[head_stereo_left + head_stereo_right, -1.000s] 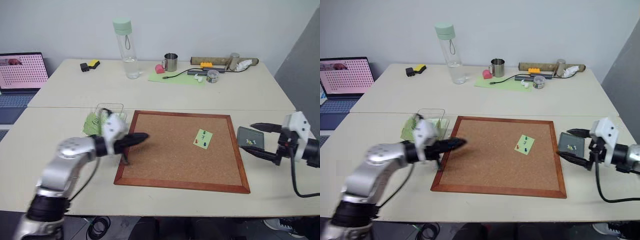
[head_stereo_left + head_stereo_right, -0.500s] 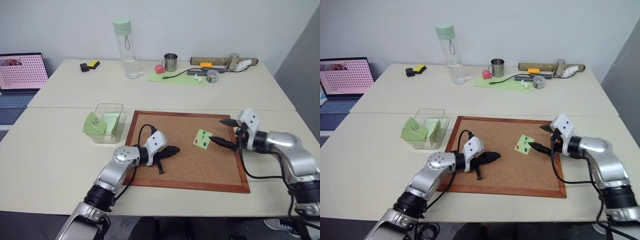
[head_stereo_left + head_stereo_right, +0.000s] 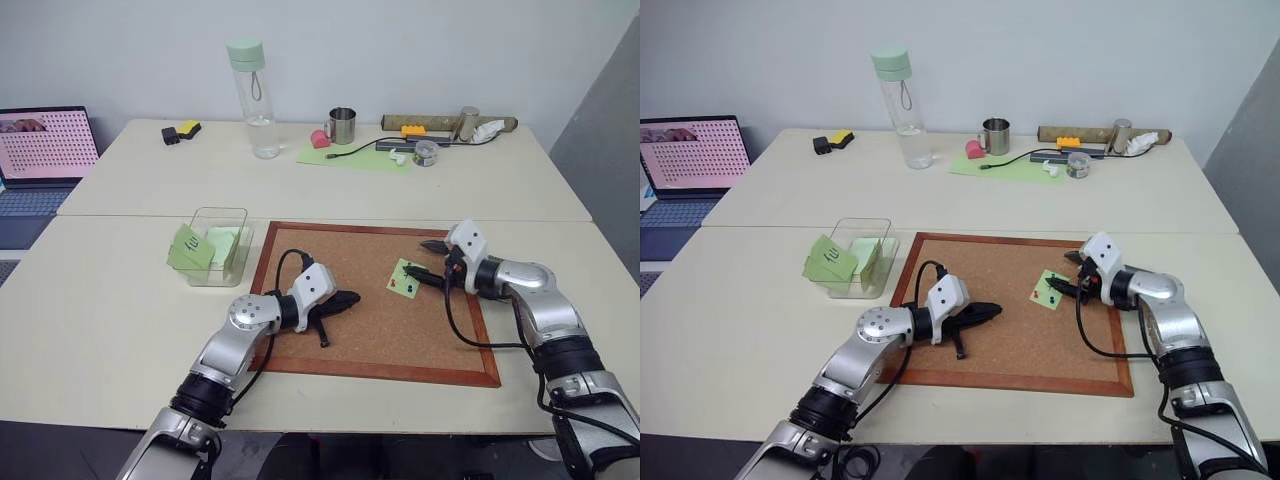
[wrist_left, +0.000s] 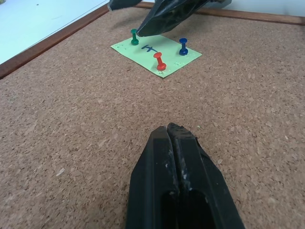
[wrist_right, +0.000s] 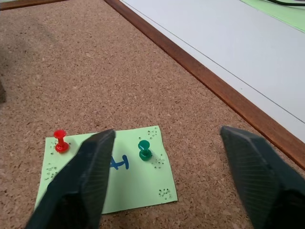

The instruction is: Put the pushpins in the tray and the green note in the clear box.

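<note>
On the grainy corkboard (image 3: 370, 300), the right claw (image 5: 167, 181) gapes over the paper green note (image 5: 107, 174); the left claw (image 4: 178, 143) is pinched together.

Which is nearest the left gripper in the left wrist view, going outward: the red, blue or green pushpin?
From the left gripper, shut on the corkboard:
1. Red pushpin, at the green note's near edge.
2. Blue pushpin, further back, near one corner.
3. Green pushpin, at the far corner, by the right gripper.
</note>
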